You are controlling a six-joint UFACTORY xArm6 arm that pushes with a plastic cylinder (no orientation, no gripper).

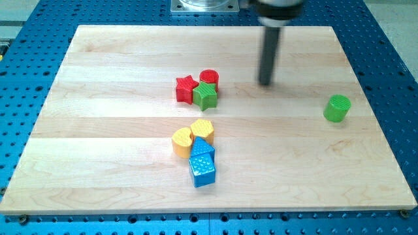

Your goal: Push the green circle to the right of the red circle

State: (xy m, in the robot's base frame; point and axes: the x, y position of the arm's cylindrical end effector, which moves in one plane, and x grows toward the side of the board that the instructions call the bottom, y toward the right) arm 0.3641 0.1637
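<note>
My tip (265,83) stands between the red circle (209,78) and the green circle (337,108), which lies right and nearer. No jaws exist; it holds nothing.

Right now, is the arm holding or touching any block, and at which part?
Nothing is held. My tip rests on bare board, apart from every block: the red circle lies toward the view's left, the green circle toward the lower right.
</note>
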